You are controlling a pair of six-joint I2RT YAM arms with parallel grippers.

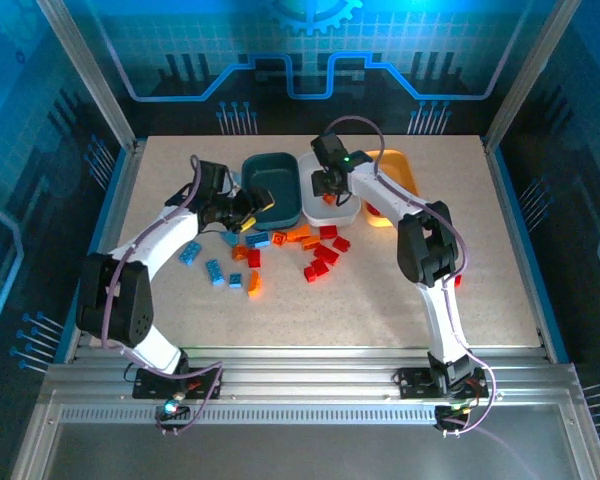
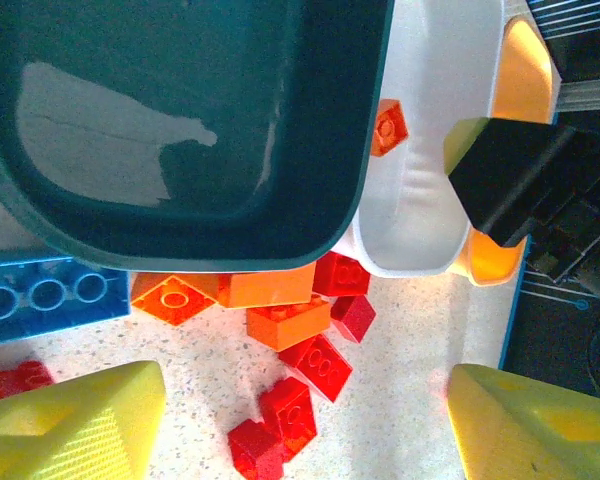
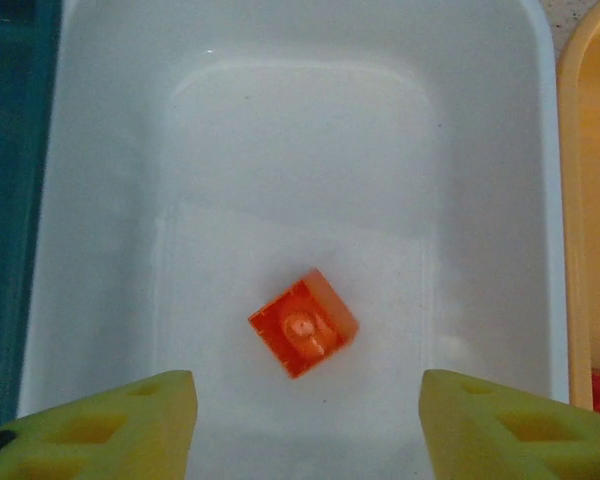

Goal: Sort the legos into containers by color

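My right gripper [image 3: 305, 430] hangs open over the white tub [image 3: 280, 120], and one orange brick [image 3: 303, 323] lies loose on the tub floor below it. From above, that gripper [image 1: 330, 185] sits over the white tub [image 1: 312, 215], between the dark teal tub [image 1: 272, 185] and the yellow-orange tub [image 1: 400, 172]. My left gripper [image 2: 305, 420] is open and holds nothing. It hovers at the teal tub's [image 2: 180, 120] near edge, over red bricks [image 2: 320, 365] and orange bricks [image 2: 285, 320]. A blue brick [image 2: 45, 295] lies to its left.
Loose bricks are scattered on the table in front of the tubs: blue ones [image 1: 212, 270] on the left, orange [image 1: 252, 285] in the middle, red [image 1: 323, 258] on the right. The three tubs stand touching side by side. The right arm's forearm [image 1: 425, 245] crosses the table's right half.
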